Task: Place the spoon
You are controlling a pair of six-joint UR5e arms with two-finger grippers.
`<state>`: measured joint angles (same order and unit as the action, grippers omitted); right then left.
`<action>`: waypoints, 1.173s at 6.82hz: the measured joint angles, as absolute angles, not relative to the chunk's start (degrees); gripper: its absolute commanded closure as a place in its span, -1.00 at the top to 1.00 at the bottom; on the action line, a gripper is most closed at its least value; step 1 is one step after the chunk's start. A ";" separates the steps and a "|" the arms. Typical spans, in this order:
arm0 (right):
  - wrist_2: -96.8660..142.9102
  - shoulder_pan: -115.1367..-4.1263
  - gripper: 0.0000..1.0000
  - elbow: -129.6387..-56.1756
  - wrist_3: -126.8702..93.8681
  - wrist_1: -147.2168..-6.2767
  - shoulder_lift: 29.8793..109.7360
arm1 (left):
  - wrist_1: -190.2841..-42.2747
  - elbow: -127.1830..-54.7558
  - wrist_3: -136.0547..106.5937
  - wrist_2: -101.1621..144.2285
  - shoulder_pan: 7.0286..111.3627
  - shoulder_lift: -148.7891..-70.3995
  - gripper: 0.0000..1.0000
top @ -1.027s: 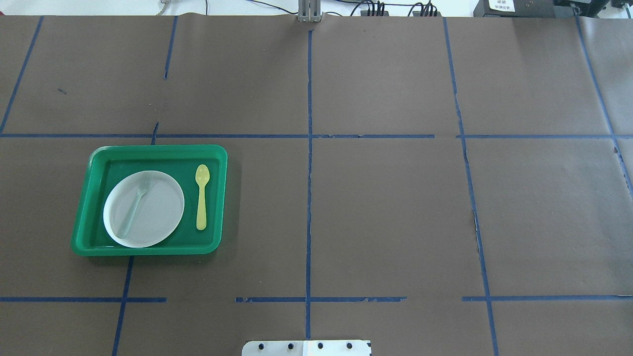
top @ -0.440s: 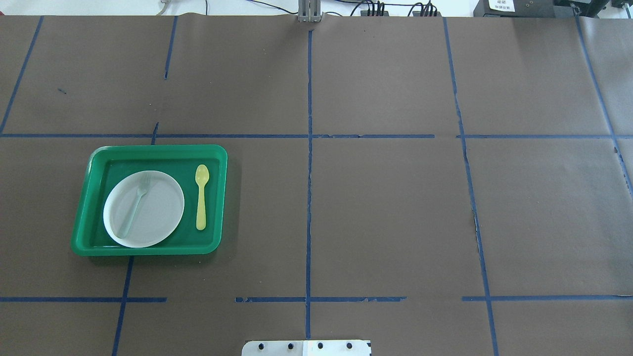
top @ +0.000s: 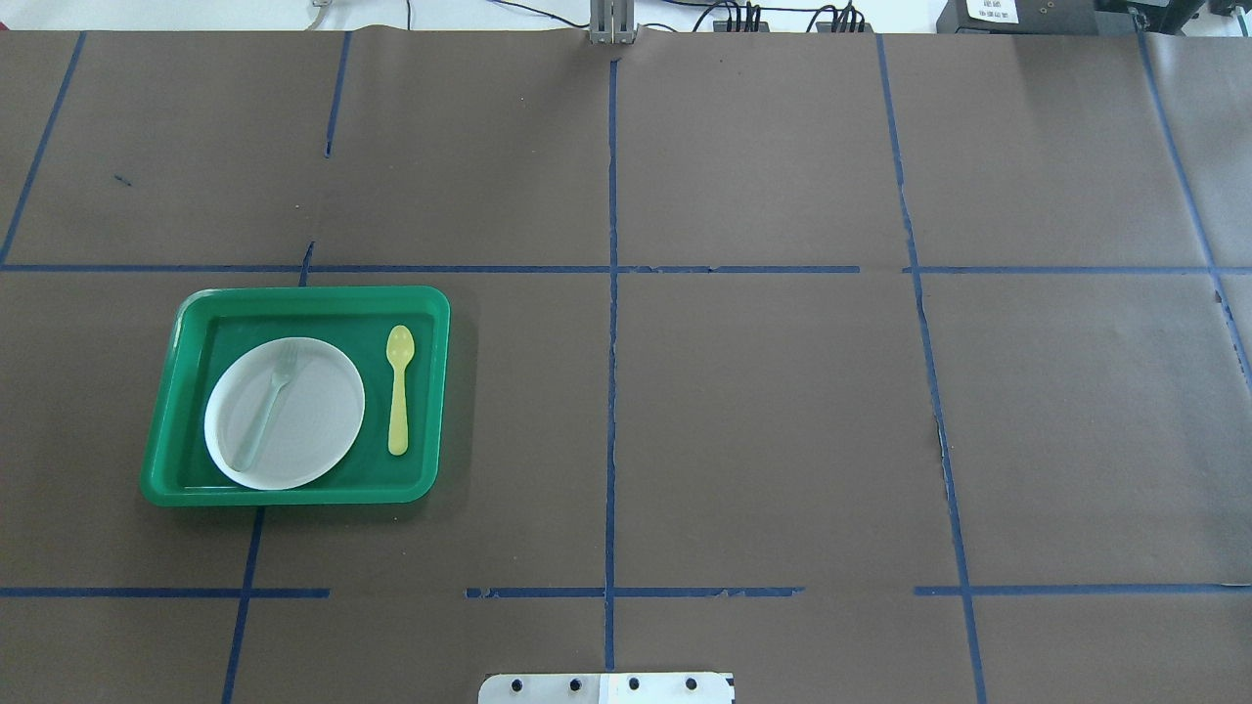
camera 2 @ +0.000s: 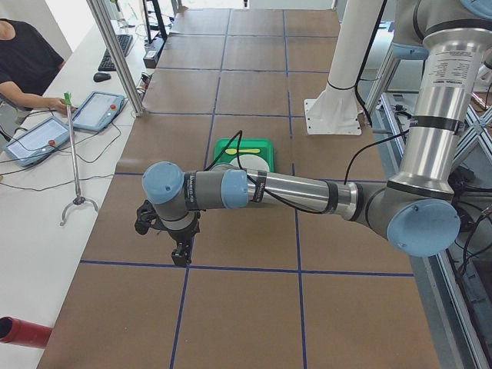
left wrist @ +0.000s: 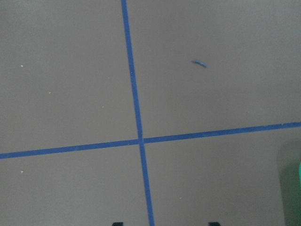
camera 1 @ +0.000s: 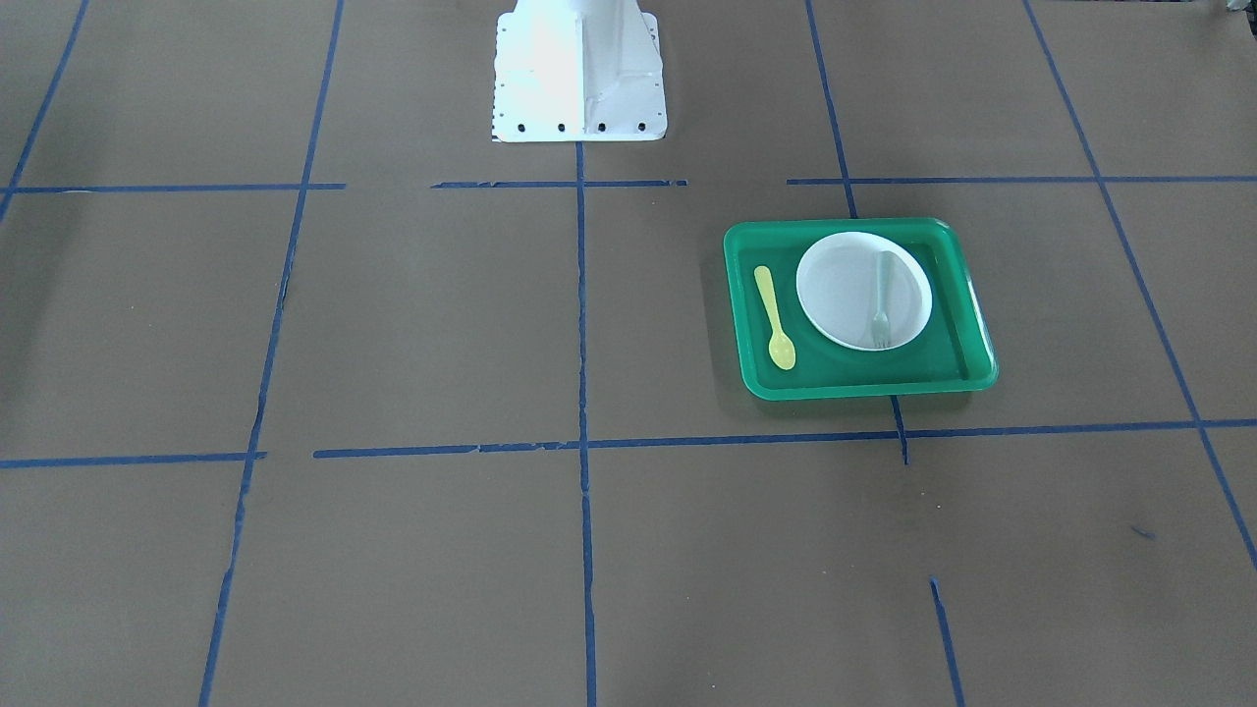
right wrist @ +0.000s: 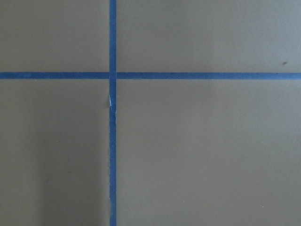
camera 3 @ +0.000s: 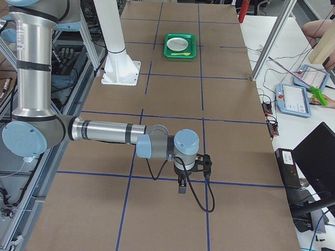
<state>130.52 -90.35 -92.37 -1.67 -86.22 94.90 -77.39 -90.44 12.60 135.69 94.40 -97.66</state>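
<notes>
The yellow spoon (top: 398, 391) lies flat in the green tray (top: 293, 294), to the right of the white plate (top: 323, 420), bowl end pointing away from me. It also shows in the front view (camera 1: 774, 316). A pale fork (top: 269, 406) lies on the plate. My left gripper (camera 2: 181, 254) hangs over bare table far from the tray; in the left wrist view its tips (left wrist: 165, 224) stand wide apart with nothing between them. My right gripper (camera 3: 181, 187) shows only in the right side view, over bare table, and I cannot tell how far open it is.
Brown paper with blue tape lines covers the table. The robot's white base plate (top: 606, 688) sits at the near edge. Operators' tablets (camera 2: 96, 110) and cables lie on the side benches. A green sliver (left wrist: 298, 188) shows at the left wrist view's right edge.
</notes>
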 measured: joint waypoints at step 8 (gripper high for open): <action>130.46 -90.35 1.00 -92.37 -1.67 -86.22 94.84 | -76.64 -90.88 13.18 135.35 93.79 -95.45 1.00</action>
